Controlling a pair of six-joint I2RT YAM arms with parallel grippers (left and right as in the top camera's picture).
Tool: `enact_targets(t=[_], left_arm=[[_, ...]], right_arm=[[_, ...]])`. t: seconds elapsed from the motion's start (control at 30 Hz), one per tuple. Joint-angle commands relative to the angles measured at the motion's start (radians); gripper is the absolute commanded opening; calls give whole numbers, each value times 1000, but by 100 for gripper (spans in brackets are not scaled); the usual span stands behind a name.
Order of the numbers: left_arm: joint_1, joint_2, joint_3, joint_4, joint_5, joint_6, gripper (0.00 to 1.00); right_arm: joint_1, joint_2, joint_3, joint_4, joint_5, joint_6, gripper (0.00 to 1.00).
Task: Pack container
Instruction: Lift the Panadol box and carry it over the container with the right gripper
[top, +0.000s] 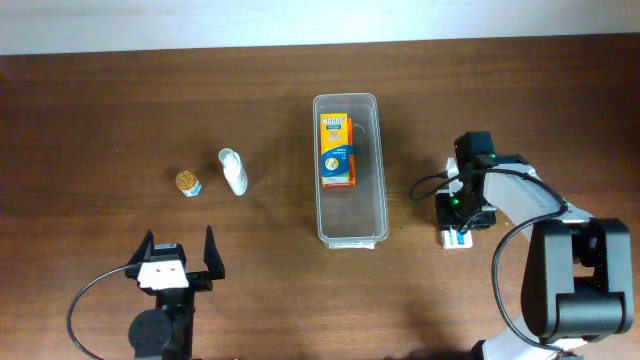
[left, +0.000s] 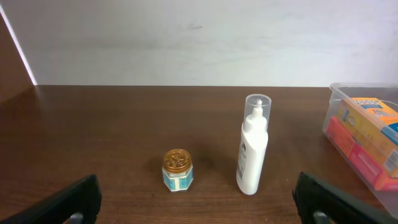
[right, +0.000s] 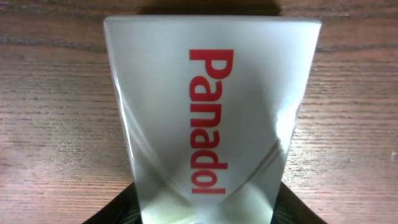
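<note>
Overhead view: the container (top: 350, 215), a long clear plastic bin, lies lengthwise near the table's middle. An orange carton (top: 338, 150) lies flat inside it at its 12 o'clock end; the 6 o'clock half is bare.

At about 3 o'clock from the container, apart from it, the right gripper (top: 456, 228) points down at the table with its jaws closed on a white Panadol box (top: 455, 238), whose pale end peeks out on the 6 o'clock side. In the right wrist view the Panadol box (right: 208, 124) fills the frame, red lettering running lengthwise, with dark fingers (right: 115, 214) against its lower corners and wood grain behind.

At 9 o'clock from the container stands a white bottle (top: 233, 170) with a clear cap, and just beyond it a small jar (top: 187, 183) with a gold lid. The left wrist view shows bottle (left: 254, 146) and jar (left: 177, 170) upright and apart.

The left gripper (top: 178, 255), near 7 o'clock, is spread wide and holds nothing.
</note>
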Motion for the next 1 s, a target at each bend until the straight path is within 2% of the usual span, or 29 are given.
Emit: enact_targets(t=[0.0,0.17,0.27,0.4,0.67,0.8,0.97], left_arm=[[5,-6,-7,3,14,-6,99],[5,-6,-7,3,14,-6,99],[5,-6,-7,3,14,-6,99],[5,-6,-7,3,14,-6,99],[5,-6,-7,3,14,-6,99],[5,-6,-7,3,14,-6,99],[5,-6,-7,3,13,-6,99]], right_arm=[[4,11,18,0,-3,8,44],[4,11,108,-56,-4,8,42],[4,11,214,-148,-19,8,43],[5,11,409,-334,-116,8,48],[44,10,729,-617,-174,66,47],[131,10,843,-736,-174,167,46],[249,10,851,-777,-181,294,47]])
